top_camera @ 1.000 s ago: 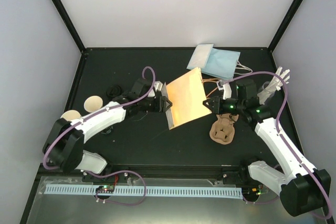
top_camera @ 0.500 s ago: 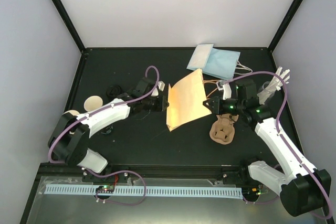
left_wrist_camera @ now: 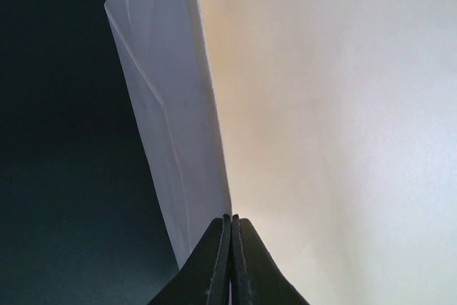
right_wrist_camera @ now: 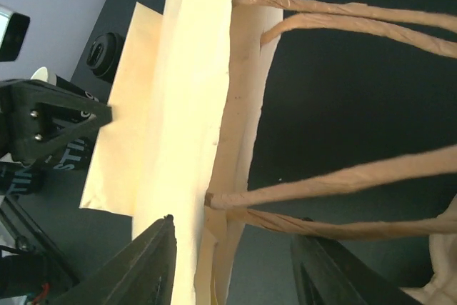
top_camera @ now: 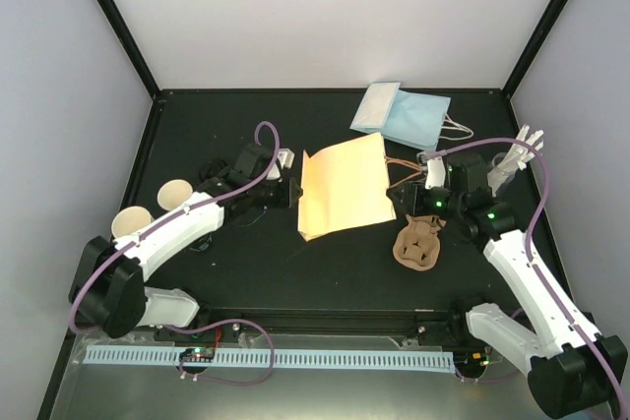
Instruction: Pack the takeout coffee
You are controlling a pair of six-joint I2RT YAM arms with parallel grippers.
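Top external view: takeout coffee [top_camera: 211, 170] left of centre on the dark table [top_camera: 295, 272], seen only as a round black lid, partly hidden behind the left arm. Right wrist view: black lid clearer [right_wrist_camera: 107, 53], cup body not visible. Between coffee and tan paper bag [top_camera: 345, 189], left gripper [left_wrist_camera: 230, 221], fingers pinched together on the bag's left edge. Bag held up off the table, mouth and twisted handles [right_wrist_camera: 343, 178] toward the right gripper [right_wrist_camera: 234, 231]; fingers apart, straddling the mouth edge, clamping nothing. Left of the coffee, 2 lidless cream cups [top_camera: 175, 192]. Just right of the bag, brown pulp cup carrier [top_camera: 418, 243].
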